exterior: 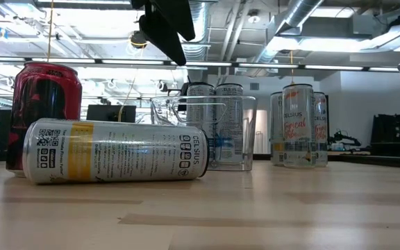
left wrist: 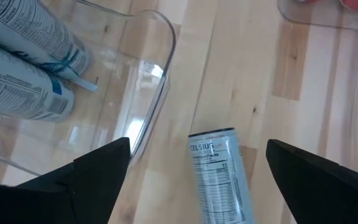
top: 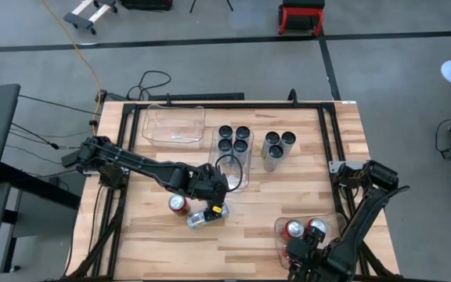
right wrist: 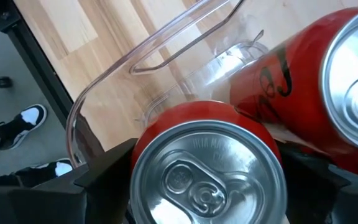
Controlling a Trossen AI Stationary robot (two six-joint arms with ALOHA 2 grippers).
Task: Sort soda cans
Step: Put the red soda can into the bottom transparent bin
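**Student:** Wooden table (top: 304, 196) is filling the high view. What is standing on it, from the largest item down?

**Instructor:** Three clear bins. An empty bin (top: 174, 125) is sitting at the far left. The middle bin (top: 232, 153) is holding four dark cans (top: 233, 139) upright at its far end. The near-right bin (top: 282, 235) is holding at least three red cans (top: 304, 229). Three silver cans (top: 278, 146) are standing loose as a cluster, just right of the middle bin. One more red can (top: 178, 204) is standing near the left arm, and a silver can on its side (top: 200, 218) is lying just beside it.

**Student:** Which step is under way?

**Instructor:** Judging from the layout, the right gripper (top: 302, 252) is finishing a placement. Its jaws are standing apart on either side of the upright red can (right wrist: 207, 167) inside the near-right bin, so the can is appearing released rather than gripped. The left gripper (top: 214, 200) is hovering with jaws spread wide, holding nothing, directly over the fallen silver can (left wrist: 219, 177).

**Student:** What is the next move demanding?

**Instructor:** Probably a descent by the left gripper, with the fingers straddling the can's round body across its width, since a lying can is liable to roll. The right arm would need to lift clear of the bin wall first.
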